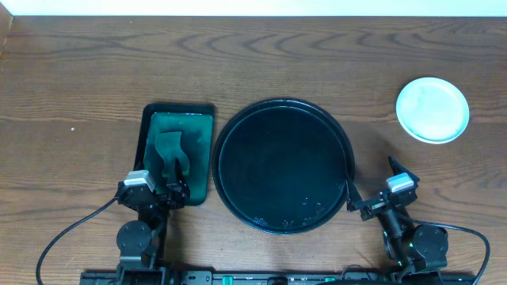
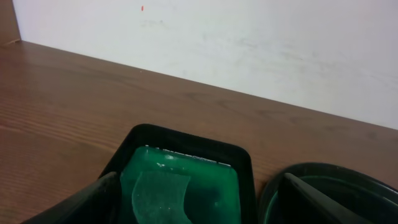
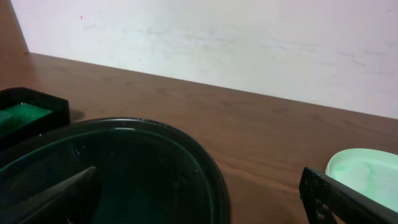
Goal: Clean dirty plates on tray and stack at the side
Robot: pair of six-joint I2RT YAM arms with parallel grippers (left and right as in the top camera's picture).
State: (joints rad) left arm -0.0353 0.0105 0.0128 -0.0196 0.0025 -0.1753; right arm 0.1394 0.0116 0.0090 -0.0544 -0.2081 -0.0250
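A round black tray [image 1: 283,165] lies in the middle of the table with no plates on it, only a few small specks near its front rim. It also shows in the right wrist view [image 3: 124,168]. Pale mint plates [image 1: 432,109] sit at the far right, also in the right wrist view [image 3: 367,177]. A green sponge [image 1: 170,148] lies in a small black rectangular dish [image 1: 150,119]; it also shows in the left wrist view [image 2: 163,196]. My left gripper [image 1: 165,188] is open over the dish's near end. My right gripper [image 1: 372,186] is open at the tray's right front edge.
The small dish holds green liquid or a green liner around the sponge [image 2: 205,180]. A white wall [image 2: 249,43] runs along the table's far edge. Cables trail from both grippers' wrists.
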